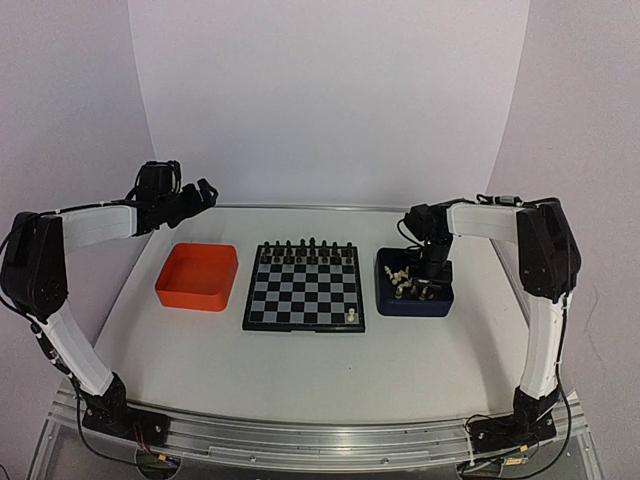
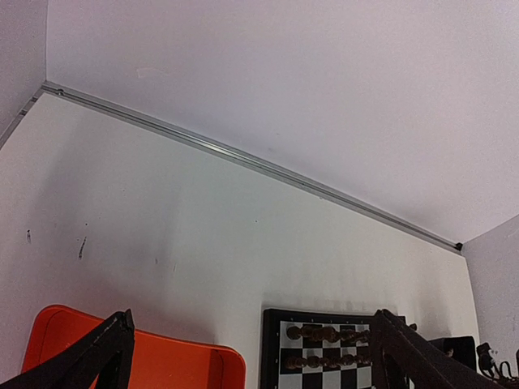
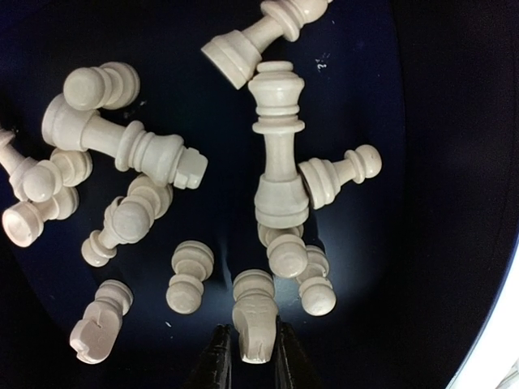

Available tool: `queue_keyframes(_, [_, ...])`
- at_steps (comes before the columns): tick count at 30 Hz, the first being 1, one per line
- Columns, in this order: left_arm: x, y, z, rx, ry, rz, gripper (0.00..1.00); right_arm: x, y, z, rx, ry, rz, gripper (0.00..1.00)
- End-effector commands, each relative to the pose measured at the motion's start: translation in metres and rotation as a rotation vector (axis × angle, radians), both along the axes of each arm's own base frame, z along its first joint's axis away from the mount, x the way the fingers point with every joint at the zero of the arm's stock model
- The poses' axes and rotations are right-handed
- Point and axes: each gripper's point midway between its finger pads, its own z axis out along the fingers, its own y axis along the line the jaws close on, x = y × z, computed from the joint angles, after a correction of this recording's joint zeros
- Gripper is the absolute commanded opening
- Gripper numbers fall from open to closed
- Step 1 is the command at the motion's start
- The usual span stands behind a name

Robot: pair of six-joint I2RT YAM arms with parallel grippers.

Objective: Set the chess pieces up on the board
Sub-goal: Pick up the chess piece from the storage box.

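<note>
Several cream-white chess pieces [image 3: 280, 154] lie scattered on the floor of the dark blue tray [image 1: 415, 308]. My right gripper [image 3: 249, 332] reaches down into that tray, and its two black fingers are closing around one lying cream piece [image 3: 255, 316], not yet shut on it. The board [image 1: 303, 327] sits mid-table with black chessmen [image 1: 305, 250] along its far rows and one cream piece [image 1: 351, 316] on its near right corner. My left gripper [image 1: 200, 195] hangs high at the back left, open and holding nothing, with the board's far corner [image 2: 280, 348] off to its right.
An orange tray [image 1: 197, 276] stands left of the board, and its rim [image 2: 162, 361] shows under my left fingers. A metal rail [image 2: 243, 158] marks the table's far edge, with the white wall behind it.
</note>
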Motion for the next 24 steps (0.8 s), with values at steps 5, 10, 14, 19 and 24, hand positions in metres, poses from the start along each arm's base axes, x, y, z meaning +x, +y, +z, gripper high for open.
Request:
queue_keyframes(5, [-0.002, 0.004, 0.030, 0.007, -0.074, 0.016, 1.00, 0.005, -0.001, 0.011, -0.008, -0.023, -0.023, 0.06])
queue_keyframes(10, [-0.002, 0.003, 0.030, 0.003, -0.073, 0.013, 1.00, 0.006, -0.003, 0.016, -0.016, -0.038, -0.019, 0.04])
queue_keyframes(14, [-0.002, 0.002, 0.029, 0.000, -0.075, 0.012, 1.00, 0.007, -0.003, 0.022, -0.016, -0.053, -0.013, 0.00])
queue_keyframes(19, [-0.002, 0.001, 0.028, -0.006, -0.074, 0.007, 1.00, 0.011, -0.003, 0.030, -0.012, -0.075, 0.000, 0.00])
queue_keyframes(24, [-0.003, 0.001, 0.027, -0.011, -0.075, 0.007, 1.00, 0.014, -0.001, 0.039, -0.001, -0.099, 0.012, 0.00])
